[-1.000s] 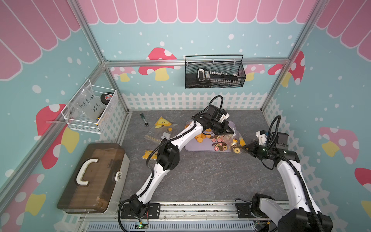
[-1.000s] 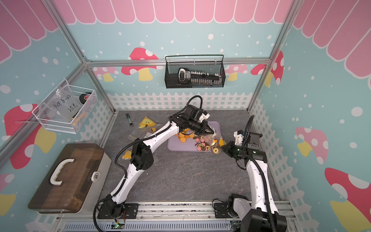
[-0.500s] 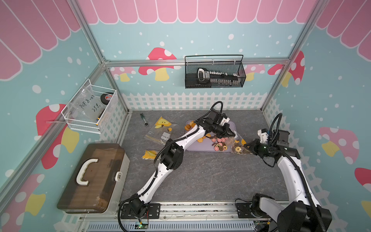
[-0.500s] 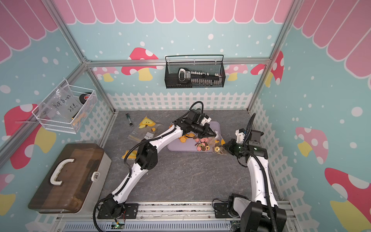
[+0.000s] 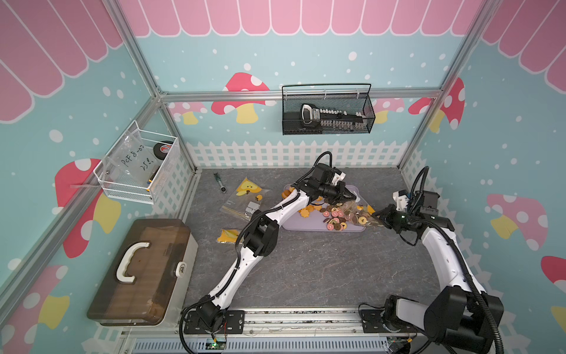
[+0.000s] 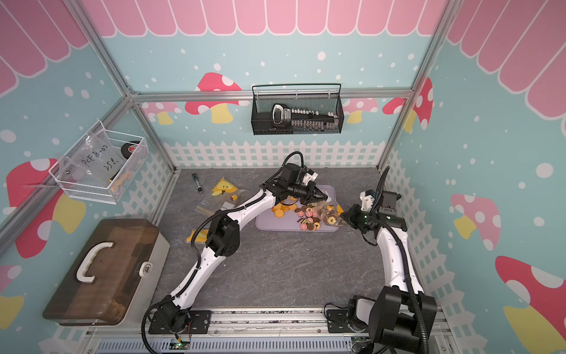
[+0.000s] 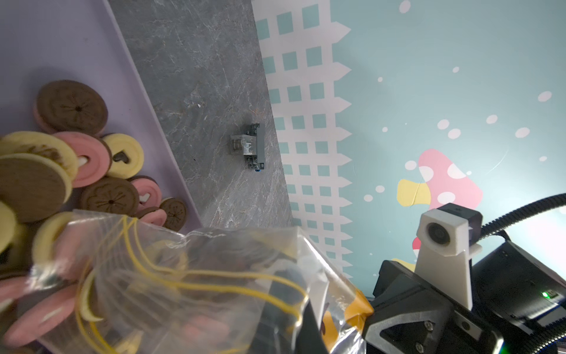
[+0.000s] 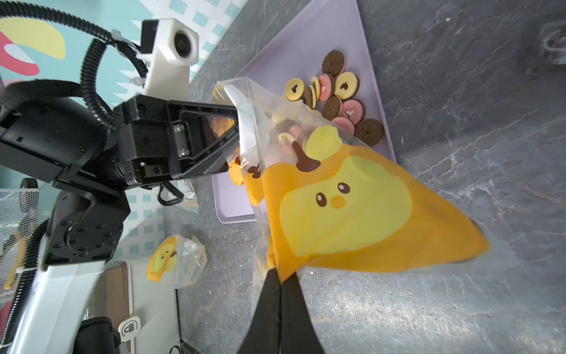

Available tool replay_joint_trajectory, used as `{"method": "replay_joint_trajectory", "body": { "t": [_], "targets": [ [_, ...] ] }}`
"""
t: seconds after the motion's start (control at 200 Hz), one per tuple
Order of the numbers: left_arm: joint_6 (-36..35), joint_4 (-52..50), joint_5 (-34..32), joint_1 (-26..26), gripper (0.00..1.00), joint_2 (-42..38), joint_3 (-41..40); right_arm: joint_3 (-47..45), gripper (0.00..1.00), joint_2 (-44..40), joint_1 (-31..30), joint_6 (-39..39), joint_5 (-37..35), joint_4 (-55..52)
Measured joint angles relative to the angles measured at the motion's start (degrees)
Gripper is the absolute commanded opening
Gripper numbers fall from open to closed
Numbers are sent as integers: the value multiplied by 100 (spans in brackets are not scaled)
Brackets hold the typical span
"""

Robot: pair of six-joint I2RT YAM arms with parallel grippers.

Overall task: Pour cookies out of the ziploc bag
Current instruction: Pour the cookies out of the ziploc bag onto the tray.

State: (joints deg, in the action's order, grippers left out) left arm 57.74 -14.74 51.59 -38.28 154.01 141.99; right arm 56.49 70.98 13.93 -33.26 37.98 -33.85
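Teal walls with pink scallops, mushrooms and a white fence strip close in three sides. A grey stone-look table fills the floor. A brown case sits near left. A black mesh basket hangs on the far wall and a white wire basket on the left wall. A lilac tray lies far, right of centre.

The ziploc bag is stretched between both arms over the tray's right end, mouth toward the tray. The left hand pinches the mouth's edge. The right hand is pressed together on the orange bottom corner. The cookies are piled on the tray, some inside the bag mouth.

Only the right wrist view shows the bag's yellow face print. The left wrist view shows stamped cookie faces and a small grey component on the table by the right fence.
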Motion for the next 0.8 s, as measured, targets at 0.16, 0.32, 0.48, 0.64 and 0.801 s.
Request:
{"method": "replay_joint_trajectory", "body": {
  "t": [0.16,0.32,0.48,0.64,0.801],
  "targets": [
    [170,227,46,28,0,85,-72,361,0,160,0,-15,-2,20],
    [264,470,74,48,0,87,-227,708,0,280,-31,-68,-2,55],
    [361,612,92,105,0,85,-400,793,0,407,-195,-114,-52,81],
    [407,785,105,170,0,85,-505,796,0,516,-326,-153,-90,92],
    [483,876,120,203,0,85,-614,920,0,577,-391,-192,-96,157]
  ]
}}
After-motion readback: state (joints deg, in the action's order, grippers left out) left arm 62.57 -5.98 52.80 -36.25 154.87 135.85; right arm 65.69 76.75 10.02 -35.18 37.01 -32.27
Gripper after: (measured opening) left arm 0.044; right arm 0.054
